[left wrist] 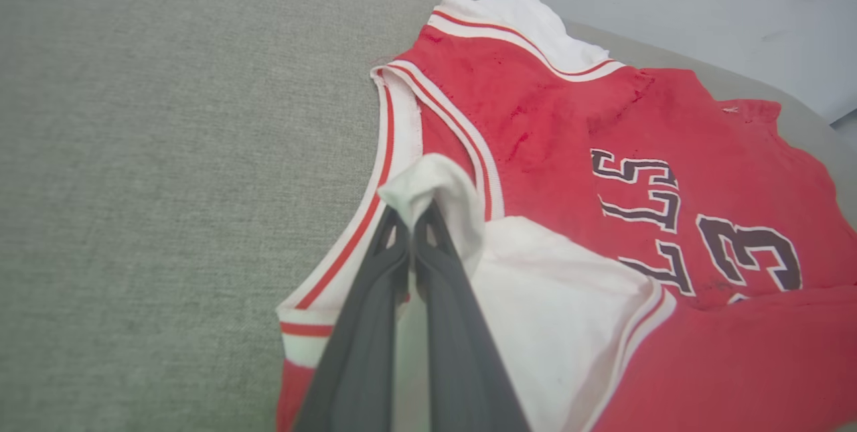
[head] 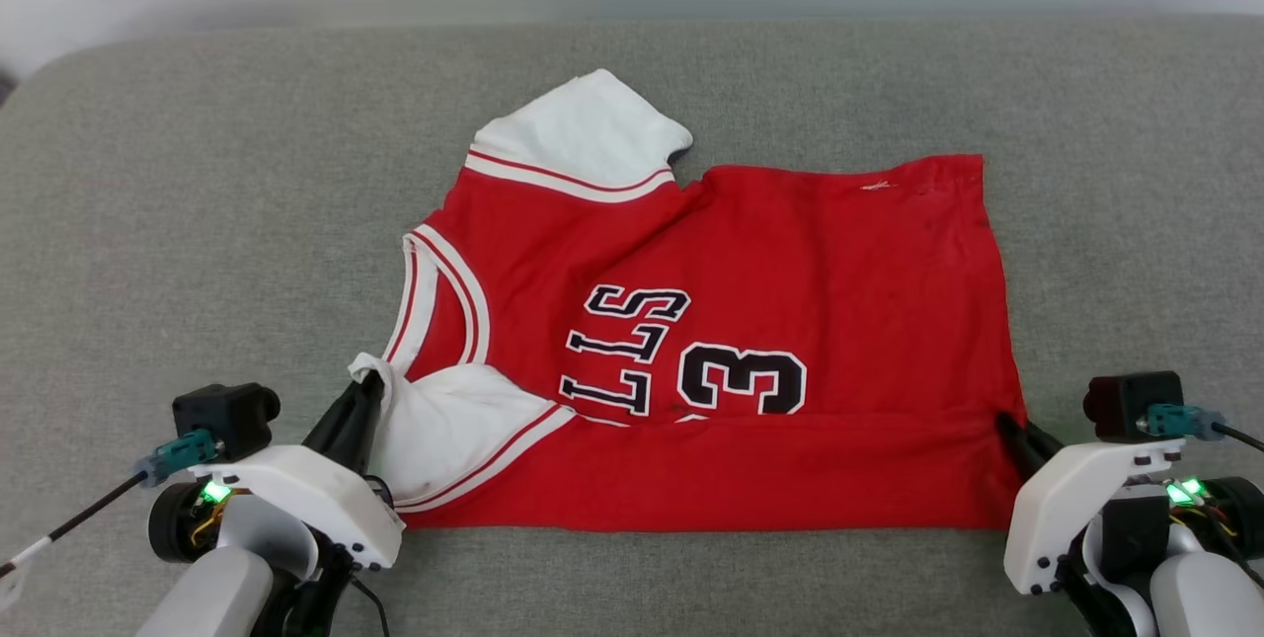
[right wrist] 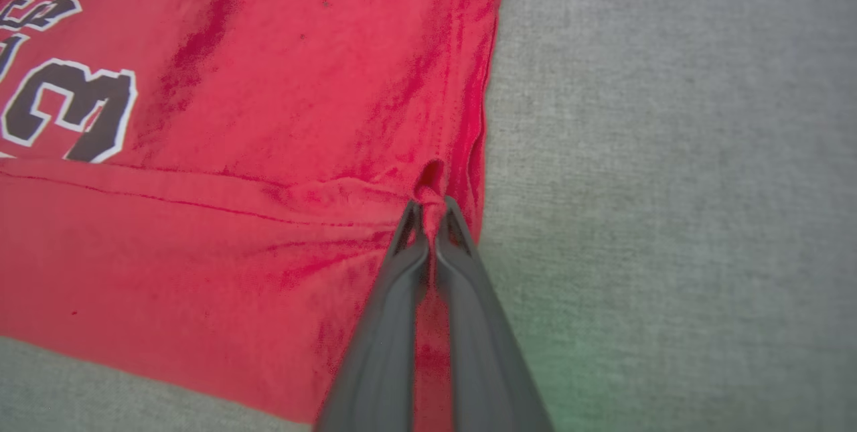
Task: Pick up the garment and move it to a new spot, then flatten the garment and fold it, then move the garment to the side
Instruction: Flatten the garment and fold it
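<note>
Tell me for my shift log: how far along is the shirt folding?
Done: garment spread flat on the grey surface, near edge folded over the lettering. In hand: left gripper pinches the white sleeve, right gripper the red hem. Left: remaining folds, moving it aside.

One garment [head: 790, 262], red. White sleeves on it: two, far sleeve [head: 583, 138] at the garment's far edge, near sleeve [head: 444, 430] at its near left corner. Striped collar [head: 434, 296]: one, at the garment's left end. Print on the garment's front: three letters [head: 622, 346], one digit [head: 743, 380]. Tools: two, left tool [head: 367, 382] at the garment's left end, right tool [head: 1005, 423] at its right end. Dark fingers [left wrist: 361, 338]: two per tool, four total. Black camera blocks: two, left camera block [head: 225, 415] and right camera block [head: 1134, 405], one off each end of the garment. Green lights [head: 214, 492]: two, one by each block. Grey worktop [head: 197, 173] under the garment: one.
</note>
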